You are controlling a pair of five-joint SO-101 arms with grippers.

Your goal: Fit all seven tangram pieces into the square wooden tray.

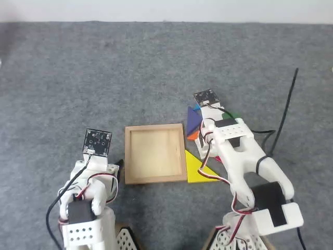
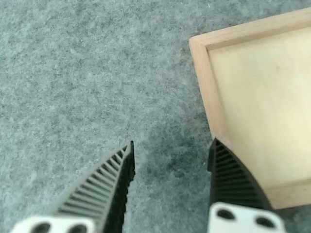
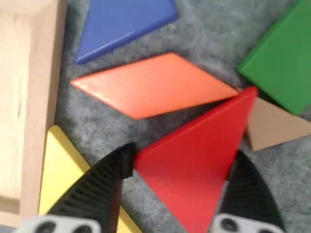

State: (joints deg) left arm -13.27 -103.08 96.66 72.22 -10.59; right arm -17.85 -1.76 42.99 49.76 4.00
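Observation:
The square wooden tray [image 1: 155, 153] lies in the middle of the grey mat with no pieces in it. Just right of it lie the blue triangle [image 1: 194, 119], the orange parallelogram [image 1: 193, 135], a green piece [image 1: 232, 115] and the yellow triangle [image 1: 196, 167]. My right gripper [image 3: 182, 158] has the red triangle [image 3: 194, 165] between its fingers, which are still closing on it. Around it are the orange parallelogram [image 3: 155, 85], blue triangle [image 3: 124, 24], green piece [image 3: 284, 63], brown triangle [image 3: 274, 128] and yellow triangle [image 3: 60, 170]. My left gripper [image 2: 171, 150] stands open at the tray's [image 2: 204, 73] left rim.
Grey carpet-like mat covers the table, with wide free room behind and left of the tray. A black cable [image 1: 283, 117] runs along the right arm's far side. The tray's rim [image 3: 41, 87] borders the pieces on one side.

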